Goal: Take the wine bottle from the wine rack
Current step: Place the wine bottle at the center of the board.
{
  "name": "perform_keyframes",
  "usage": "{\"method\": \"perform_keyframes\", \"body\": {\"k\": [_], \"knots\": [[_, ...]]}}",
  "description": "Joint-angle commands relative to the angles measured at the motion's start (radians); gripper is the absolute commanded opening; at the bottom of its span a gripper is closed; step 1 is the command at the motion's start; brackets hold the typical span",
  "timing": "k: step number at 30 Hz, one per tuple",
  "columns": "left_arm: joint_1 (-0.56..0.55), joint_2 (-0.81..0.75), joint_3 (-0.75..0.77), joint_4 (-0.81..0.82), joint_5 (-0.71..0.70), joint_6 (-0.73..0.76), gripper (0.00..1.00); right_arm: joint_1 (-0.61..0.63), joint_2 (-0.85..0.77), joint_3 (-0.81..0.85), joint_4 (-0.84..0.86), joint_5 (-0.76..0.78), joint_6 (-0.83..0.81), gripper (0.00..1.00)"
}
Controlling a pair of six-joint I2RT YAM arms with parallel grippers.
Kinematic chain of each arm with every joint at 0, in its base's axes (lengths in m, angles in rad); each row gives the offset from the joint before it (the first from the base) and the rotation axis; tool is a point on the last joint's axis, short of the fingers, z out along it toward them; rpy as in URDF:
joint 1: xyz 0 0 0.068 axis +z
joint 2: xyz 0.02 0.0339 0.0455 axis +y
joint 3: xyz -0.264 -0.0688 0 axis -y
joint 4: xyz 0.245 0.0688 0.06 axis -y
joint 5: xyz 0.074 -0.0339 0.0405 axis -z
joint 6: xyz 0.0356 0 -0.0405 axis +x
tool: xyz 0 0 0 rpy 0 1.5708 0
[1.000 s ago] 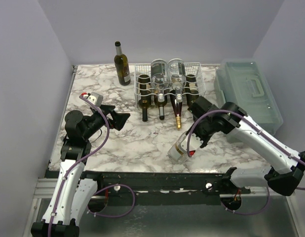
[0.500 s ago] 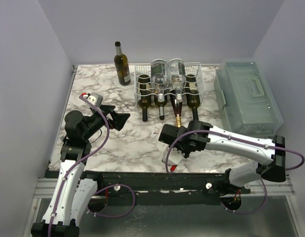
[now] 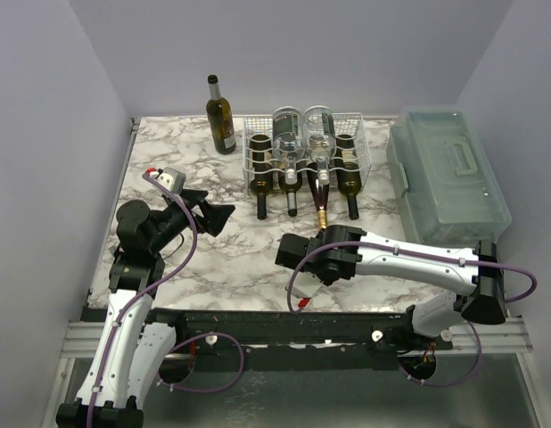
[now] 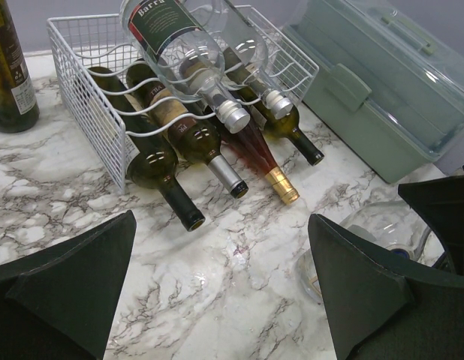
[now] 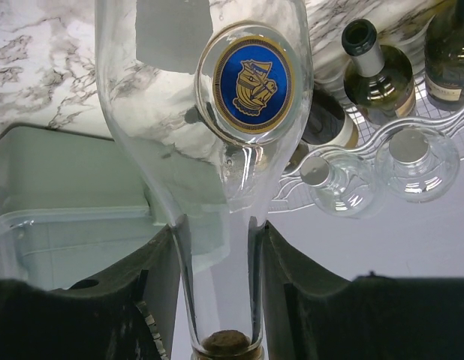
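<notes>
Black right gripper [image 5: 217, 285] clamped on neck of clear wine bottle [image 5: 209, 135] | bottle off the rack, near 6 o'clock edge of marble table [image 3: 240, 259] | left gripper [image 4: 221, 289] spread wide, empty, 9 o'clock | wine rack [image 3: 250, 156] at 12 o'clock

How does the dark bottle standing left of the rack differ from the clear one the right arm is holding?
The dark bottle is olive-green glass; the clear bottle is see-through. The dark bottle stands upright; the clear bottle is clamped at its neck in the right gripper. The dark bottle wears a paper label, the clear bottle a round blue-and-gold emblem. Both are outside the wine rack.
</notes>
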Motion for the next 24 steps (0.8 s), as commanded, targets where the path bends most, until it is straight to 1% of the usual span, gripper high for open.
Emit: {"method": "perform_keyframes", "body": {"k": [1, 3, 5, 6, 8, 14, 17, 20, 24], "knots": [[-0.007, -0.01, -0.008, 0.022, 0.024, 0.001, 0.99, 0.02, 0.002, 0.016, 0.017, 0.106, 0.034, 0.35], [-0.006, -0.008, -0.008, 0.022, 0.025, 0.0, 0.99, 0.026, 0.007, 0.017, 0.013, 0.109, 0.035, 0.42], [-0.006, -0.008, -0.008, 0.022, 0.027, 0.0, 0.99, 0.03, 0.012, 0.016, 0.013, 0.11, 0.035, 0.55], [-0.005, -0.008, -0.008, 0.022, 0.026, 0.0, 0.99, 0.032, 0.014, 0.017, 0.014, 0.109, 0.035, 0.6], [-0.007, -0.009, -0.008, 0.022, 0.025, 0.001, 0.99, 0.037, 0.02, 0.016, 0.02, 0.111, 0.035, 0.66], [-0.006, -0.01, -0.008, 0.022, 0.027, 0.0, 0.99, 0.055, 0.033, 0.029, 0.026, 0.108, 0.042, 0.76], [-0.006, -0.01, -0.008, 0.022, 0.028, 0.0, 0.99, 0.064, 0.029, 0.043, 0.023, 0.103, 0.053, 0.85], [-0.007, -0.008, -0.008, 0.022, 0.028, 0.0, 0.99, 0.09, 0.024, 0.079, -0.003, 0.085, 0.084, 0.91], [-0.006, -0.006, -0.008, 0.022, 0.029, 0.0, 0.99, 0.131, 0.028, 0.144, -0.046, 0.045, 0.141, 0.94]]}}
